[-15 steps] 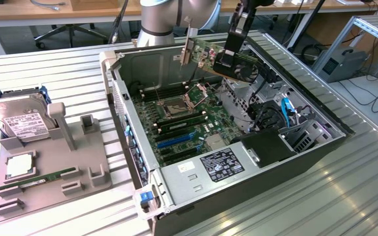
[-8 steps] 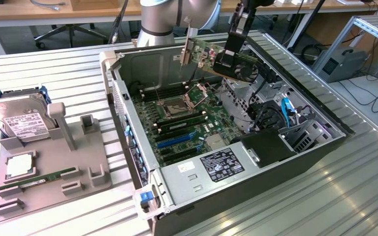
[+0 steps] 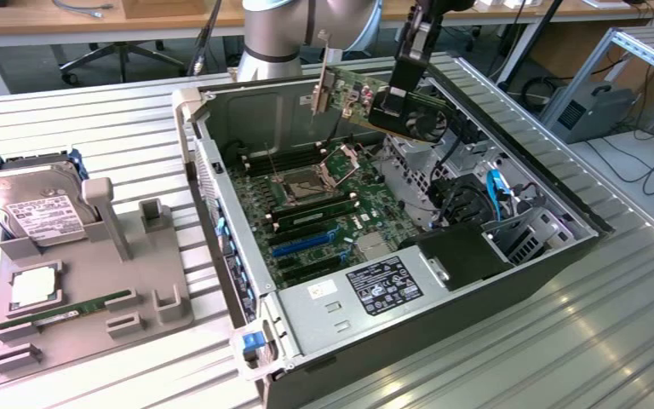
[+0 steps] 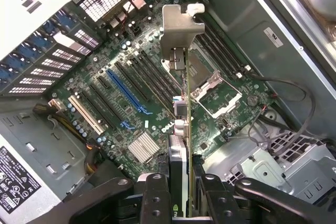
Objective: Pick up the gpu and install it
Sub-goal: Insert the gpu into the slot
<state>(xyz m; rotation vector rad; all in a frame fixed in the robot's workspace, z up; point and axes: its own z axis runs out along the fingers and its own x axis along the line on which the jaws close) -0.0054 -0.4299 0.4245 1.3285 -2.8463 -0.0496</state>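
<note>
In the upper middle of the frame, the gripper (image 3: pixel 393 104) pinches the gpu (image 3: pixel 356 95) across its faces; the card seems light, stiff, fragile.

The gripper (image 4: pixel 181 190) pinches the gpu (image 4: pixel 179 153) across its faces between its two black fingers (image 4: pixel 155 192). The card's silver bracket (image 4: pixel 176 27) is at the end farthest from them. Beyond the held card lies a green motherboard (image 4: pixel 131 56) with a blue slot (image 4: pixel 126 90) and a processor socket (image 4: pixel 215 85).
</note>
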